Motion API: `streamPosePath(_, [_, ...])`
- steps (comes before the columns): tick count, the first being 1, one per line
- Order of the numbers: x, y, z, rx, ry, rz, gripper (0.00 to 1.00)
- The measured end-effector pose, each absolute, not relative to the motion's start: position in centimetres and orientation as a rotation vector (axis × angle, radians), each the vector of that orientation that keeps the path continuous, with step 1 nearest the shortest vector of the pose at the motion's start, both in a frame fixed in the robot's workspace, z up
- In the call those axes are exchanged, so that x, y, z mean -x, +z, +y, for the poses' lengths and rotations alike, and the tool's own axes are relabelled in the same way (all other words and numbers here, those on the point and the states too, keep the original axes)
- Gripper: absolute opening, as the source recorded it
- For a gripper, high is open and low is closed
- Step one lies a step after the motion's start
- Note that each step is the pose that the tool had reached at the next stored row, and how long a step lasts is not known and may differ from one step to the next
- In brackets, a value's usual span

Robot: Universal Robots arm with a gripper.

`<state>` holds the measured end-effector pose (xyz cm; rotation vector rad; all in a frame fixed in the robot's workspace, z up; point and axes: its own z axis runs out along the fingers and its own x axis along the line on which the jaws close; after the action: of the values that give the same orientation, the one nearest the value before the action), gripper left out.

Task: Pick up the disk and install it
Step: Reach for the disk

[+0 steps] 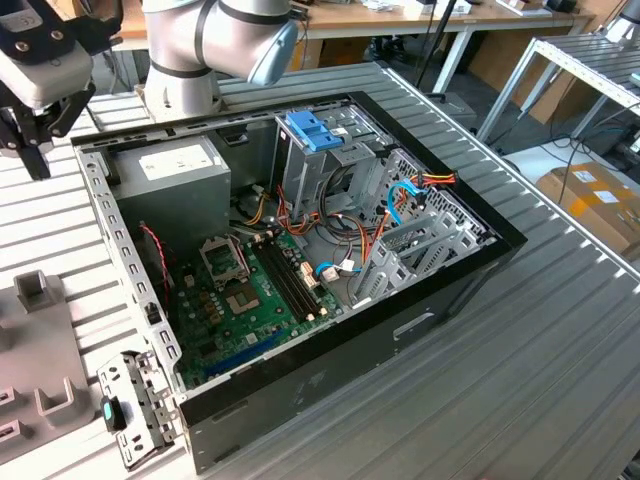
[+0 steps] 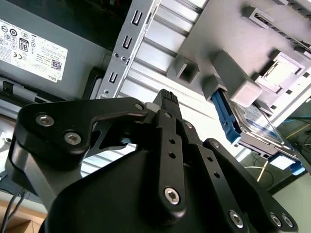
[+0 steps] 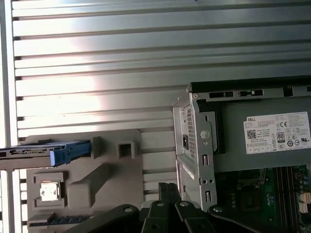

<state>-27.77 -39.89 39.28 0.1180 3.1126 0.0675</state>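
In the first wrist view, looking down, my fingers (image 3: 163,191) appear as two dark tips side by side with no gap that I can see between them. They hold nothing and touch nothing. Beneath them is the ribbed metal tabletop (image 3: 97,58). The disk (image 3: 29,152) shows edge-on as a thin strip, with its blue carrier frame (image 3: 70,151) at one end. It is seated in a grey holder (image 3: 112,170) on the tabletop, outside the open computer case (image 3: 194,145). The grey power-supply box (image 3: 262,141), with its white sticker, fills the case corner nearest my fingers.

The second wrist view looks along my black linkages, which converge on the narrow fingertips. Here the disk presents its broad silvery face, tilted in the holder with the blue frame along one edge, where the first wrist view gives its edge. The disk lies near my fingers but apart from them.

The exterior view takes in the whole case: the green motherboard (image 1: 250,300), bundled cables and a wide blue latch (image 1: 312,128) on top of the drive cage. My arm (image 1: 200,40) rises behind the case and reaches toward the exterior view's left. My wrist sits in the upper corner there. My fingers point downward above the tabletop, just outside the case wall beside the power-supply box.
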Motion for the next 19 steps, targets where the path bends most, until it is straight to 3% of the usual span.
streamPosePath(19, [33.5, 39.2, -39.9, -0.118, 0.068, 3.112, 0.11])
